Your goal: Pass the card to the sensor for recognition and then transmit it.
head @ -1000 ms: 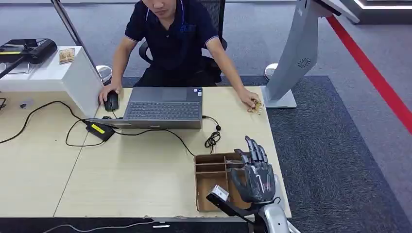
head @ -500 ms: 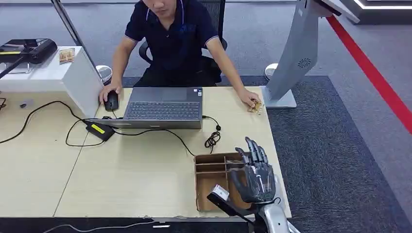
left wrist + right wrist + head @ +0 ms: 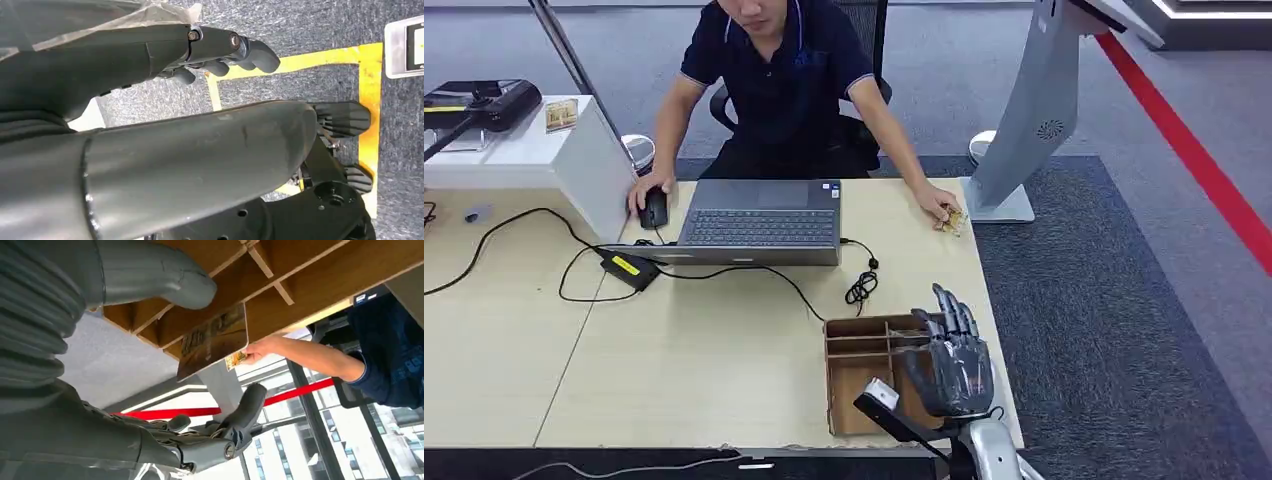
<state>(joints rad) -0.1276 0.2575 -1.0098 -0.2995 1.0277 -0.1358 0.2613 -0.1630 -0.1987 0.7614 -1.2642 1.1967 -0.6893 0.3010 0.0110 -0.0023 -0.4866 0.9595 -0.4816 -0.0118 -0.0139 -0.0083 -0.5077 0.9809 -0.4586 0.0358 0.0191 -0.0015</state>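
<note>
The right hand hovers over the wooden card box at the near right corner of the table, palm turned down and its fingers spread and pointing toward the far edge. It grips nothing. In the right wrist view the thick grey thumb lies close by a card that stands on edge in one of the box's slots, its printed face brownish and glossy; whether the thumb touches it I cannot tell. The box is thin brown board, divided by slats into compartments. The left hand hangs low over grey carpet with yellow tape lines, its dark fingers open and nearly straight, holding nothing. Across the table a person sits at a grey laptop, one hand on a black mouse, the other holding another card at the far right corner.
</note>
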